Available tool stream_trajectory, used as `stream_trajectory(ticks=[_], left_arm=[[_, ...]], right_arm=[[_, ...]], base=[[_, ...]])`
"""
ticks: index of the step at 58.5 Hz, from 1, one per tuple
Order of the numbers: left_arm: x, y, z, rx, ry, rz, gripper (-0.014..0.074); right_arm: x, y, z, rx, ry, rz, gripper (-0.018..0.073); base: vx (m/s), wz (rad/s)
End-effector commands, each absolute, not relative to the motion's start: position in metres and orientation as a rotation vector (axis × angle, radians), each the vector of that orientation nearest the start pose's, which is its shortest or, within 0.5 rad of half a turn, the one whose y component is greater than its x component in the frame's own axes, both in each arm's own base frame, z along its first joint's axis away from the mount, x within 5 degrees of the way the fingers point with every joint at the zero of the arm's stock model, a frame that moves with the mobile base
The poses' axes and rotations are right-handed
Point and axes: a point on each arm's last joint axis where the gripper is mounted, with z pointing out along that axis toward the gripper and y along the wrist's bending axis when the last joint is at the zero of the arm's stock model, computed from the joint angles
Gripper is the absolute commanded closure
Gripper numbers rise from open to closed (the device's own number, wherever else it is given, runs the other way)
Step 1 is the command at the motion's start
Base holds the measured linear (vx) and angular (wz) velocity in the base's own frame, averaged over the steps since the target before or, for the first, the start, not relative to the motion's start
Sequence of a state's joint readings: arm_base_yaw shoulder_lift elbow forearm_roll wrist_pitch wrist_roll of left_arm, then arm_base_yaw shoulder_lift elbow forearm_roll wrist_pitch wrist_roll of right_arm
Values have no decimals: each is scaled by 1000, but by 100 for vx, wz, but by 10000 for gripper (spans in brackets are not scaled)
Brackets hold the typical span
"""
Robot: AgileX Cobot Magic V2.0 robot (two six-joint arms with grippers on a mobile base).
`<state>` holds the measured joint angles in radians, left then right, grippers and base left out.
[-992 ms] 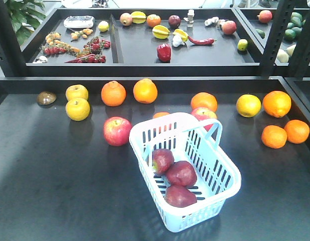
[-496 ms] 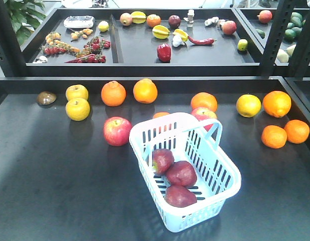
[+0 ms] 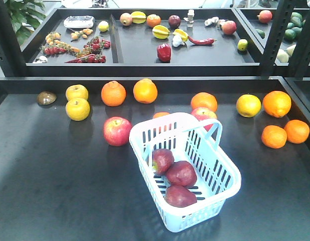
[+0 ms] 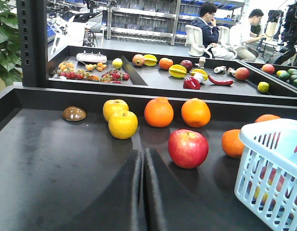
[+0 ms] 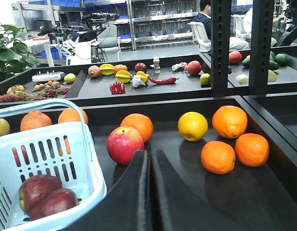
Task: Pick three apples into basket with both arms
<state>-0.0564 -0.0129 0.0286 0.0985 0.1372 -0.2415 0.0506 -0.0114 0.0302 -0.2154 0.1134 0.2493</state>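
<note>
Three dark maroon apples lie inside the pale blue basket (image 3: 230,187): one (image 3: 162,160) at the left, one (image 3: 181,173) in the middle, one (image 3: 180,196) nearest the front. The right wrist view shows two of those apples (image 5: 37,190) (image 5: 55,203) in the basket (image 5: 88,166). My left gripper (image 4: 142,159) is shut and empty, left of the basket (image 4: 264,178), low over the table. My right gripper (image 5: 150,156) is shut and empty, right of the basket. Neither arm shows in the front view.
Brighter red apples (image 3: 117,131) (image 3: 203,114) sit by the basket's far side. Oranges (image 3: 145,91) (image 3: 276,103) (image 3: 273,136), yellow fruit (image 3: 77,109) (image 3: 248,105) and a brown object (image 3: 46,98) lie along the black table's back. Raised rims (image 3: 145,80) border it; shelf posts (image 3: 275,35) stand behind.
</note>
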Motion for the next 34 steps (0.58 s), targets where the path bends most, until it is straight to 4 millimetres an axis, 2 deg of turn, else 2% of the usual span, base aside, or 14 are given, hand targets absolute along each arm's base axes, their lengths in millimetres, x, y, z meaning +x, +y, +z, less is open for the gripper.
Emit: stream_trajectory(ticks=[1, 34], left_arm=[[54, -2, 208, -81, 1529, -163, 602], [54, -2, 208, -81, 1529, -163, 602]], right_arm=[[56, 2, 197, -14, 1539, 46, 565], [56, 2, 197, -14, 1539, 46, 565]], base=[[0, 0], [0, 0]])
